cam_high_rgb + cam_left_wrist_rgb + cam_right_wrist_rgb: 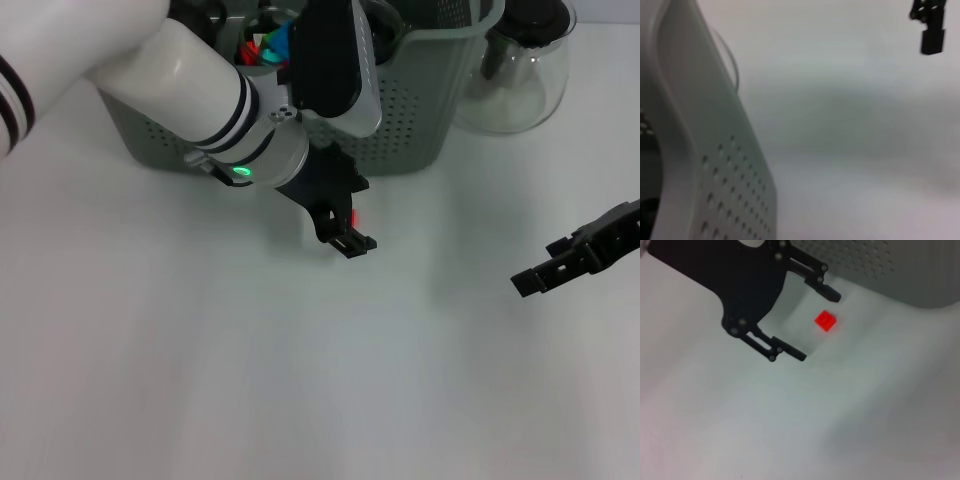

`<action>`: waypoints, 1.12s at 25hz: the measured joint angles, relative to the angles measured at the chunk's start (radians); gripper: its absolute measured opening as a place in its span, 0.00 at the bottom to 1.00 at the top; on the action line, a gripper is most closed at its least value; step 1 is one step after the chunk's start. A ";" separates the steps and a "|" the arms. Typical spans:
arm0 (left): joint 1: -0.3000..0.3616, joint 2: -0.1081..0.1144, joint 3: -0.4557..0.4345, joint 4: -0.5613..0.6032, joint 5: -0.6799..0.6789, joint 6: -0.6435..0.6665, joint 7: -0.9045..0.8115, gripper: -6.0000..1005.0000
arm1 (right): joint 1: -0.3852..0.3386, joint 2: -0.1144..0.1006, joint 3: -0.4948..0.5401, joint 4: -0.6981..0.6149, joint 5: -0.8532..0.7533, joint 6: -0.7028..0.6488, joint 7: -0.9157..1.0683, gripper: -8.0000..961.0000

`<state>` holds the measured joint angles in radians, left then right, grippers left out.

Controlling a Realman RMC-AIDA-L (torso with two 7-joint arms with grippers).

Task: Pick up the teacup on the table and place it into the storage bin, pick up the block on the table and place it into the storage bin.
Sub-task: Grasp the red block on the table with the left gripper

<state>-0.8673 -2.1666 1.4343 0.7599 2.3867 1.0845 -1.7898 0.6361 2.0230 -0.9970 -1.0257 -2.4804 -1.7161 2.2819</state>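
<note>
Left end effector (812, 322) is open around the red block (825, 321), not yet gripped, frame centre. Teacup possibly already in storage bin (420, 120). Right end effector (560, 262) idle, open.

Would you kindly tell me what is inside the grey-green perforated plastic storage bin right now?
Inside the grey-green perforated plastic storage bin, the head view shows only red, green, blue and black coloured items near its rim. The left arm covers most of the interior, so whether the teacup is there cannot be seen.
</note>
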 joint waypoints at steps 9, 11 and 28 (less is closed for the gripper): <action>-0.010 -0.004 0.021 -0.053 0.022 -0.089 -0.009 0.72 | -0.001 0.003 0.000 0.011 0.000 0.008 -0.008 0.96; -0.012 -0.004 0.021 -0.057 0.022 -0.090 -0.009 0.71 | -0.001 0.003 0.000 0.012 0.000 0.008 -0.008 0.96; -0.035 -0.006 0.043 -0.108 0.023 -0.125 -0.010 0.49 | 0.003 0.004 0.000 0.022 0.000 0.015 -0.012 0.96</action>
<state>-0.9024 -2.1722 1.4773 0.6515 2.4098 0.9594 -1.7994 0.6392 2.0268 -0.9971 -1.0041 -2.4804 -1.7010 2.2699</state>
